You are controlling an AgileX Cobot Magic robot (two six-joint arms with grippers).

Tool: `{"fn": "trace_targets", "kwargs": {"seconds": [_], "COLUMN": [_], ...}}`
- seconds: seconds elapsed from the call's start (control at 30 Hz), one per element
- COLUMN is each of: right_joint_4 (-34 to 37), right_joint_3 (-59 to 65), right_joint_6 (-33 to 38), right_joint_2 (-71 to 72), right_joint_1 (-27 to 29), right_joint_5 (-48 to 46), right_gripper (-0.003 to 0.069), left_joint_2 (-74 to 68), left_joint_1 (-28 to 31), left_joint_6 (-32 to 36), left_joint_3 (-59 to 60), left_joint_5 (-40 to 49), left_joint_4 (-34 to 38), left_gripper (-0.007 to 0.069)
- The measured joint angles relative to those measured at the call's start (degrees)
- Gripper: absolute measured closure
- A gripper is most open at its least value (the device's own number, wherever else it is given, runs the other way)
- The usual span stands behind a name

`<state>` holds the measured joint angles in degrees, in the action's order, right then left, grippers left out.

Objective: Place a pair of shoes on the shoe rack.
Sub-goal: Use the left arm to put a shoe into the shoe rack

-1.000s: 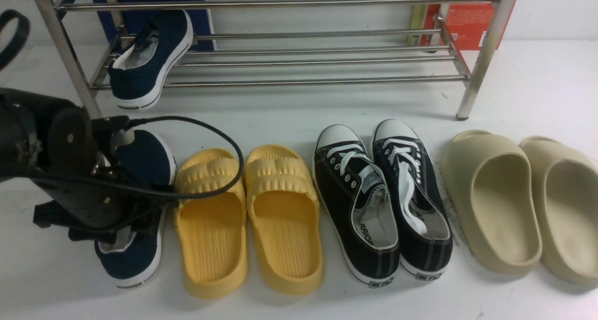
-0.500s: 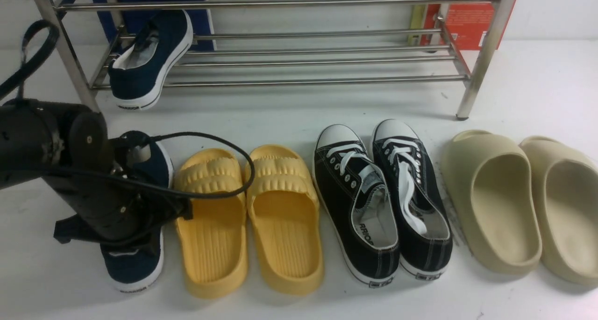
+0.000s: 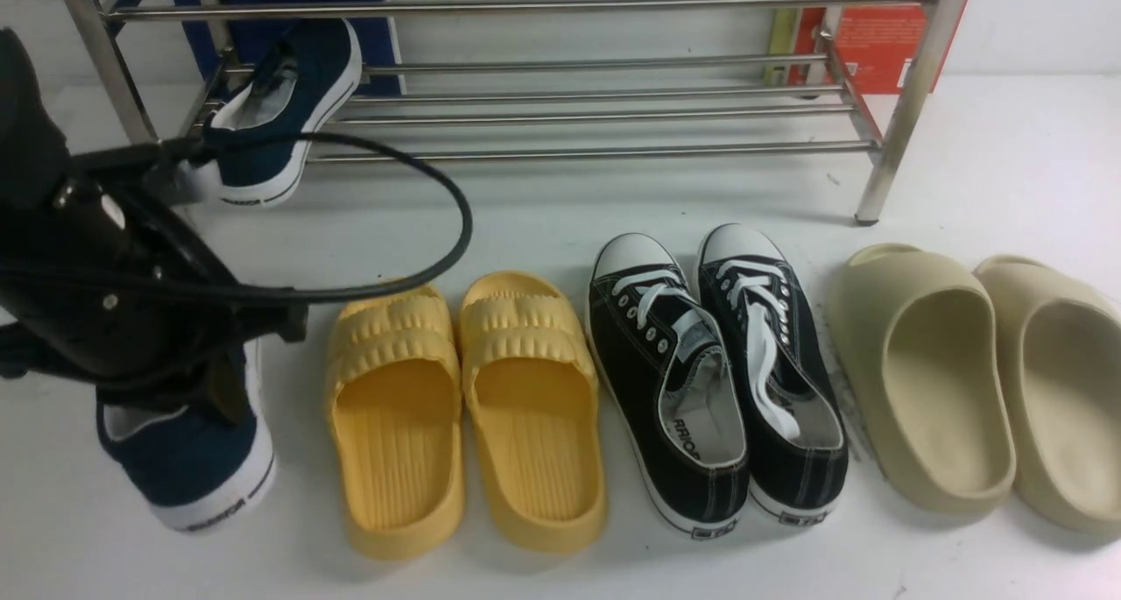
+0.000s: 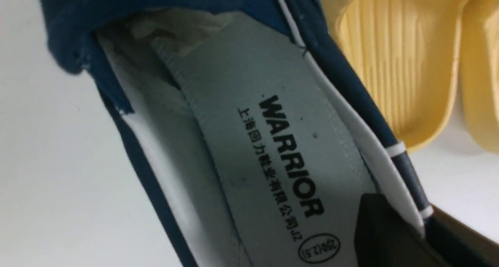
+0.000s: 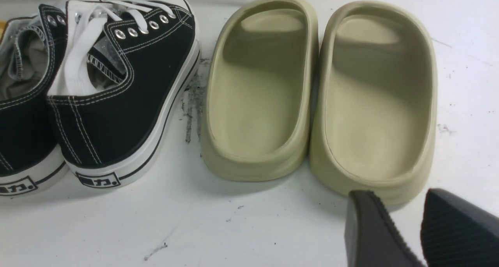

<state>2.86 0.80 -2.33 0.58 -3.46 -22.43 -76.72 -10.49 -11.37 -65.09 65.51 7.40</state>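
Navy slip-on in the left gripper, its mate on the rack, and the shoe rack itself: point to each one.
held navy slip-on (image 3: pixel 179 451): front view, navy heel canvas.
racked navy slip-on (image 3: pixel 299 96): front view, navy side panel.
shoe rack (image 3: pixel 613 153): front view, front lower tube.

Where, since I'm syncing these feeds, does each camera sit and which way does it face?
Front view: between the arms, looking forward and down at the shoe rack; the left arm shows at left, holding a navy shoe.
Left wrist view: on the left wrist, looking into that shoe; the left gripper pinches its side wall.
Right wrist view: on the right wrist, looking down at beige slides and black sneakers; the open right gripper shows.
Shared: front and left wrist both show the navy shoe and yellow slides.
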Motion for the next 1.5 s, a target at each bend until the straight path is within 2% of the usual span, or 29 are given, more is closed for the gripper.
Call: {"fn": "trace_targets", "kwargs": {"seconds": [0.17,0.3,0.47,0.77,1.1,1.33,1.5], "right_joint_4": [0.0,0.0,0.0,0.0,0.0,0.0,0.0], "right_joint_3": [0.0,0.0,0.0,0.0,0.0,0.0,0.0], "right_joint_6": [0.0,0.0,0.0,0.0,0.0,0.0,0.0], "right_joint_2": [0.0,0.0,0.0,0.0,0.0,0.0,0.0], "right_joint_1": [0.0,0.0,0.0,0.0,0.0,0.0,0.0], "right_joint_5": [0.0,0.0,0.0,0.0,0.0,0.0,0.0], "right_gripper": [0.0420,0.0420,0.0420,0.0420,0.0420,0.0420,0.0420], "left_joint_2": [-4.0,-9.9,-18.3,-33.9,-46.5,-50.7,-52.0], "left_joint_1": [-1.4,-6.0,-8.1,-8.1,-8.0,-5.7,-2.9], "left_joint_6": [6.0,8.8,8.9,9.0,10.1,11.4,15.6], "left_joint_3": [-5.9,-11.2,-21.2,-41.0,-56.1,-59.0,-59.1], "left_joint_5": [0.0,0.3,-0.3,-1.1,-2.5,-6.6,-9.1], "left_joint_4": [4.7,3.5,0.3,-9.4,-16.2,-15.6,-12.8], "left_gripper": [0.0618,0.0618,0.0618,0.0618,0.0618,0.0618,0.0618]}}
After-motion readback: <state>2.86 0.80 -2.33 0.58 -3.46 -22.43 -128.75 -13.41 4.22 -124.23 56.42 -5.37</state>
